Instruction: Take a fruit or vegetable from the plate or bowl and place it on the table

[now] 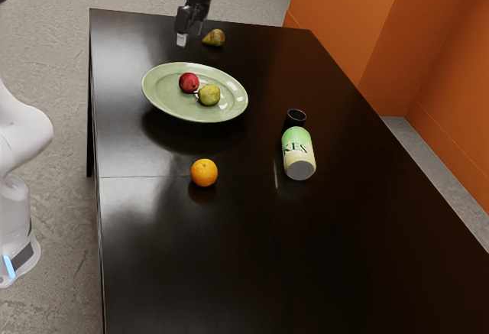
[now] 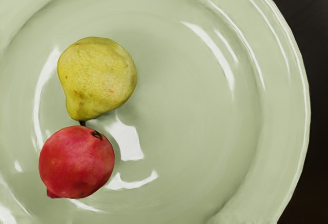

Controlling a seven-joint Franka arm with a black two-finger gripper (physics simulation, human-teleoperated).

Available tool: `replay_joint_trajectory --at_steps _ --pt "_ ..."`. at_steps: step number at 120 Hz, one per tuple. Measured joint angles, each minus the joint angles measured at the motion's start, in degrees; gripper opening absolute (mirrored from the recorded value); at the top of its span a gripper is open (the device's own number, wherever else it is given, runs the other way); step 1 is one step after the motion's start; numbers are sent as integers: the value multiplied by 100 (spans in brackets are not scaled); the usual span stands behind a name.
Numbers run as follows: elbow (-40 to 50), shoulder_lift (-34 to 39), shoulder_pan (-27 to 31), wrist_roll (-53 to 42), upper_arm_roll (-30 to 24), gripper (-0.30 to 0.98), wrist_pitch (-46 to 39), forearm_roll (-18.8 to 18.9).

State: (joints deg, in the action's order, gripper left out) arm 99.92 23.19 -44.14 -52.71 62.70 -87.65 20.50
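Hanging my pincer [image 1: 182,37] above the plate [image 2: 200,111], apart or together I cannot tell, I probably want this downward look at the yellow pear [image 2: 97,78] and red fruit [image 2: 77,162] lying there, to choose one for the bench [image 1: 306,250].

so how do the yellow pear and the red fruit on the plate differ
The pear is yellow with brown specks, while the red fruit is red with fewer marks. The pear narrows toward its stem, whereas the red fruit is nearly round. The pear also looks slightly bigger than the red fruit. Both lie on the green plate.
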Motion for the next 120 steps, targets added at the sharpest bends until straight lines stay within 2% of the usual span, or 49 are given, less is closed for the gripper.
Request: replay_joint_trajectory --at_steps 9,20,40,78,120 --pt "32 135 -374 -400 90 69 -230 46" --pt "38 170 -1272 -835 976 69 -549 140" --pt "32 198 -1714 -1507 1748 69 -981 403" --pt "621 212 -1756 -2409 2188 69 -1493 606" --pt "895 216 -1810 -2984 2431 69 -1856 703"
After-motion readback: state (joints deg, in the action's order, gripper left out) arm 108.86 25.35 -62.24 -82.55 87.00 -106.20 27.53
